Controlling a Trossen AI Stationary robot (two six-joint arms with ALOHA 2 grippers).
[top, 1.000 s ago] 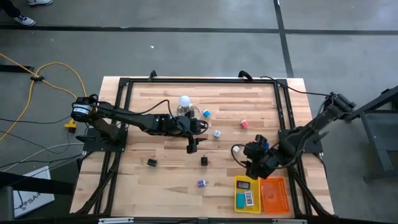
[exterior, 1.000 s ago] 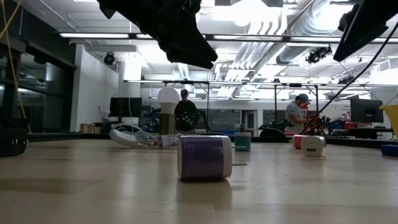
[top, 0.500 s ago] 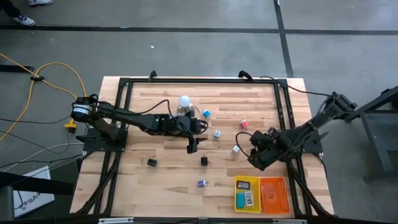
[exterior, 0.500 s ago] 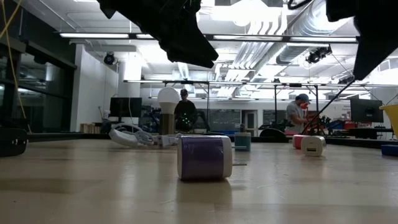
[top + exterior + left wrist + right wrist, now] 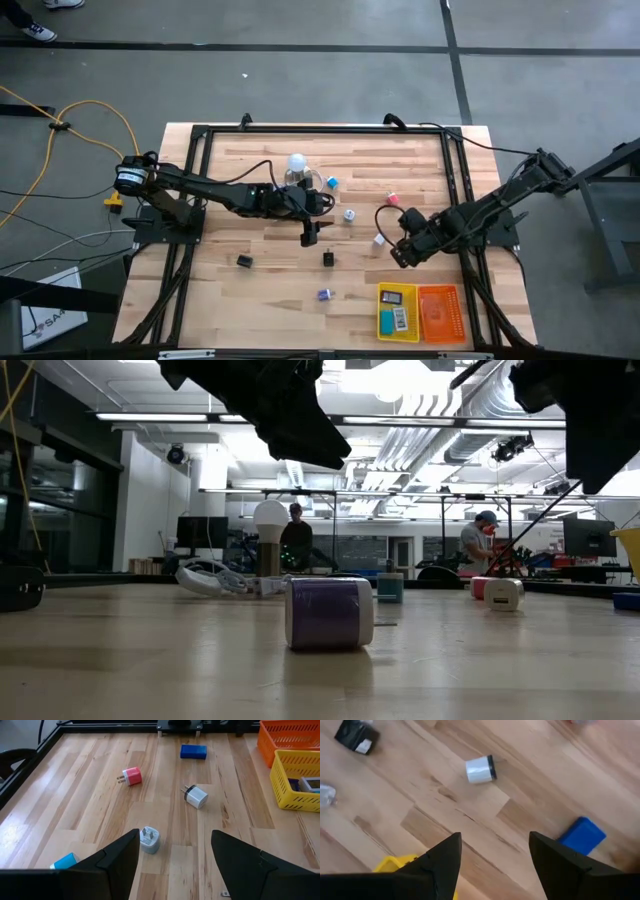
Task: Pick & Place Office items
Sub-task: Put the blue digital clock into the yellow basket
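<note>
Small office items lie scattered on the wooden table: a grey-white plug piece [image 5: 149,840], a pink cube [image 5: 131,776], a white cube [image 5: 195,796], a blue block [image 5: 194,751], black pieces [image 5: 244,261] [image 5: 328,258] and a purple-white piece [image 5: 329,613]. My left gripper [image 5: 175,835] hovers open and empty over the table's middle [image 5: 322,204], just short of the grey-white plug piece. My right gripper [image 5: 495,836] is open and empty above the table at the right [image 5: 398,256], between the white cube [image 5: 480,769] and the blue block [image 5: 582,836].
A yellow mesh tray [image 5: 397,311] holding a few items and an orange mesh tray [image 5: 440,313] stand at the near right. A white ball-topped clear object [image 5: 296,165] with a looped cord stands at the far middle. People show in the room behind the table.
My right gripper has moved from just beyond the yellow tray toward the table's far edge and a little right, and now hangs beside the white cube, which its arm no longer hides. It has stayed open.
</note>
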